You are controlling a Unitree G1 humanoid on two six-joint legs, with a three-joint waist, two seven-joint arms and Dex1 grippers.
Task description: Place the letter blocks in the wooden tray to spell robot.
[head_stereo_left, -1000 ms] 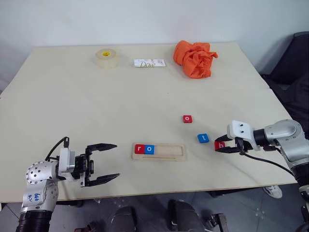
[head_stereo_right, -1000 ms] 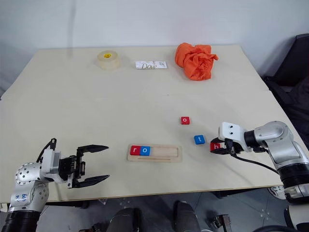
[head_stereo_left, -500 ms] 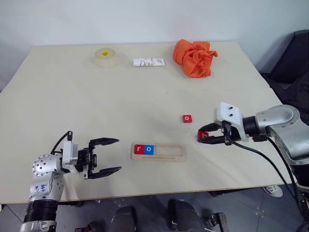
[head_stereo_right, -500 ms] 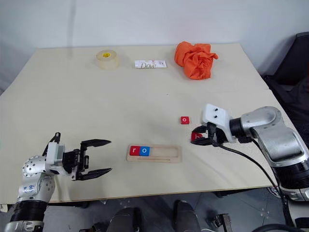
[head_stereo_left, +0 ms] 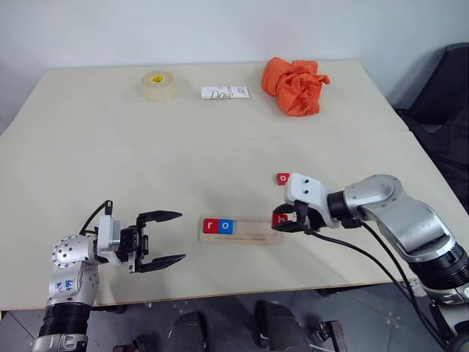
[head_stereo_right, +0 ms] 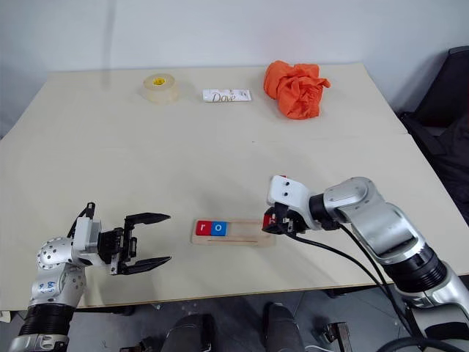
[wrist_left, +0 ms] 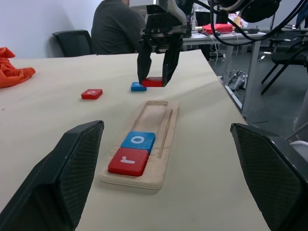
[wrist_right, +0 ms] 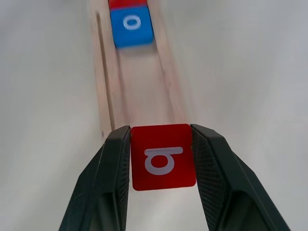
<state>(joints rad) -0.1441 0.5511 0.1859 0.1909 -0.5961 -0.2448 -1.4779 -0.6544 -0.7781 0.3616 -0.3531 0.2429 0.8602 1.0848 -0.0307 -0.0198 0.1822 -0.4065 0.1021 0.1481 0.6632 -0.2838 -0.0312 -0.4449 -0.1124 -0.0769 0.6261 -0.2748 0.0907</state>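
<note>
My right pincer [wrist_right: 161, 159] pinches the red b block [wrist_right: 162, 157] above the tray's [wrist_right: 144, 91] end; my left pincer [head_stereo_left: 167, 238] gapes.

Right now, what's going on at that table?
The right tool grips the red b tile at the open end of the wooden tray, where the red r tile and blue o tile already sit. A red o tile waits on the table. The left tool hangs open nearby, empty.

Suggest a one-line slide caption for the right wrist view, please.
Right gripper holds the red b block above the wooden tray, where the blue o sits.
</note>
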